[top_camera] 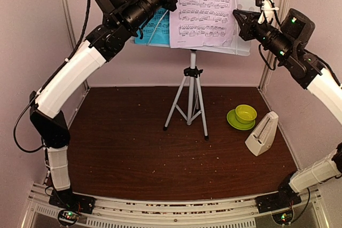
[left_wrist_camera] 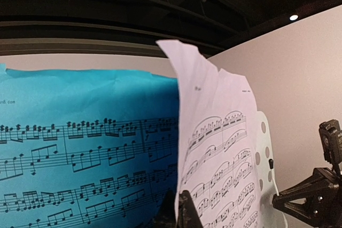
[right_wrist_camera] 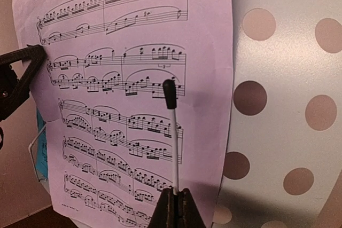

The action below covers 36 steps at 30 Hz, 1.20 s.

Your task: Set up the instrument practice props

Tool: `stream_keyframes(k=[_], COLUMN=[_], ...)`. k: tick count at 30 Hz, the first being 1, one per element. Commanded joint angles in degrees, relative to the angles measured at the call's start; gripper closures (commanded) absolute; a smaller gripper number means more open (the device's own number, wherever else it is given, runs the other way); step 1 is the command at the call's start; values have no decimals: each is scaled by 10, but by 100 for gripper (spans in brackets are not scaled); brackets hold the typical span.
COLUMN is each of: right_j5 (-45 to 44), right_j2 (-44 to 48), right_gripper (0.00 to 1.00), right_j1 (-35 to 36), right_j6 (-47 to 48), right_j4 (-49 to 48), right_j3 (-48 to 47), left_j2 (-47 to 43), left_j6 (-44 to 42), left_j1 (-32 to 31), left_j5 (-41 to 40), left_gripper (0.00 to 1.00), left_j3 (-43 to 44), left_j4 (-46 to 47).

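You were seating the lilac sheet (top_camera: 206, 6) on the stand (top_camera: 190, 97). The left gripper (left_wrist_camera: 184, 210) pinched its edge and the right gripper (right_wrist_camera: 177, 207) was closed. The black-tipped rod likely came next.

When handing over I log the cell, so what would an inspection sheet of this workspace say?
Surface: dark brown table, speckled with pale crumbs.
Job's things: stand upright; cyan sheet and lilac sheet on its desk; metronome on table, right side.
Clutter: green cup on saucer, near metronome, apart.
Hands: left hand shut, apparently pinching lilac sheet's edge; right hand shut on thin black-tipped rod.
Cables: black cables loop beside the arms.
Surroundings: pale walls; metal rail at near edge.
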State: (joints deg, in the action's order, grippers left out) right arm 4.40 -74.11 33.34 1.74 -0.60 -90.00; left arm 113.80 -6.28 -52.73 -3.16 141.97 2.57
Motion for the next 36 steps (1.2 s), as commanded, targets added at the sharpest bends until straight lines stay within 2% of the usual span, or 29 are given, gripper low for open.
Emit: stream_keyframes(k=[1, 13, 23, 36], right_j5=[28, 52, 65, 69], right_j2=[17, 14, 17, 20], right_gripper=[100, 100, 100, 100], right_j1=[0, 0, 1, 1], right_j6=[12, 13, 9, 9], right_j4=[-40, -54, -76, -78], right_j3=[14, 18, 32, 39], left_j2=[6, 46, 80, 104], left_j6=[-16, 3, 36, 58], left_j1=[-2, -2, -2, -2], left_j5=[15, 103, 97, 114], left_gripper=[100, 100, 100, 100], left_j3=[22, 37, 63, 73], left_j4=[57, 103, 147, 147])
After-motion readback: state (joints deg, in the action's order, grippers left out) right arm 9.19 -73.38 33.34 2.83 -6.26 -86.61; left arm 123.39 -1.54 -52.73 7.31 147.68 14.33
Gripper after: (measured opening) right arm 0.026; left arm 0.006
